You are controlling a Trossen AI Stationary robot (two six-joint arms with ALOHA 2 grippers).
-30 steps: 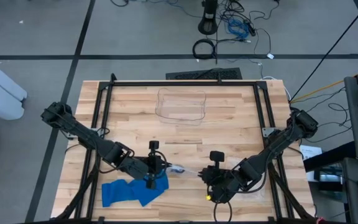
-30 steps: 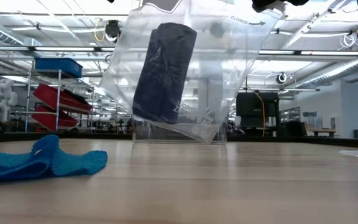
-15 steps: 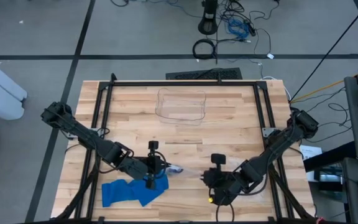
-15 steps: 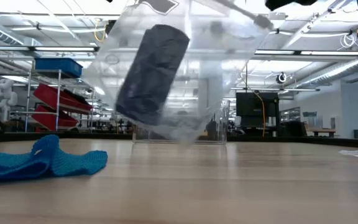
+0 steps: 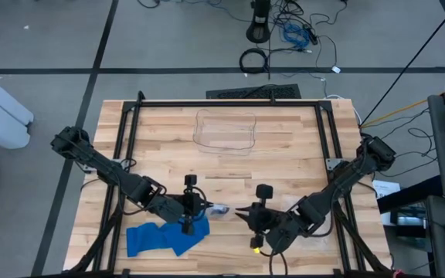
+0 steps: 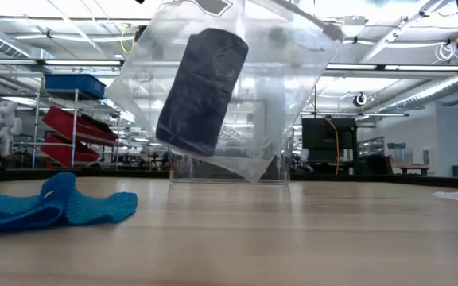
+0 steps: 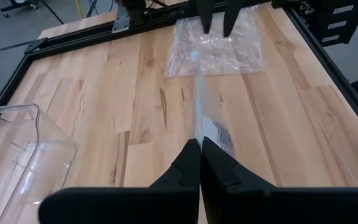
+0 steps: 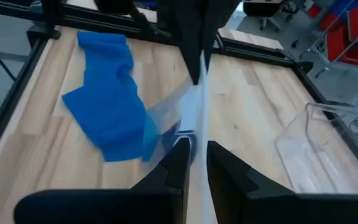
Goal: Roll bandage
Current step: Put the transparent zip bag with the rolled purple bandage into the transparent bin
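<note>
Pinching the top edge of one clear plastic bag (image 6: 221, 87), the left gripper (image 5: 198, 207) sits low and left of centre in the overhead frame with its two fingers (image 7: 188, 168) pressed fully together on the film. The right gripper (image 5: 247, 218) faces it from just right of centre; its two fingers (image 8: 178, 158) stand a narrow gap apart on either side of the same bag edge, and it cannot be told whether they grip it. In the table-level frame the bag hangs tilted above the wood, upper centre, with one dark rolled bandage (image 6: 201, 91) leaning inside it. One blue cloth (image 5: 161, 235) lies crumpled at the lower left of the table (image 5: 284, 147). One clear plastic tray (image 5: 225, 130) rests at upper centre, well apart from both grippers. A second flat clear bag (image 7: 219, 46) lies on the wood beyond the left fingers.
</note>
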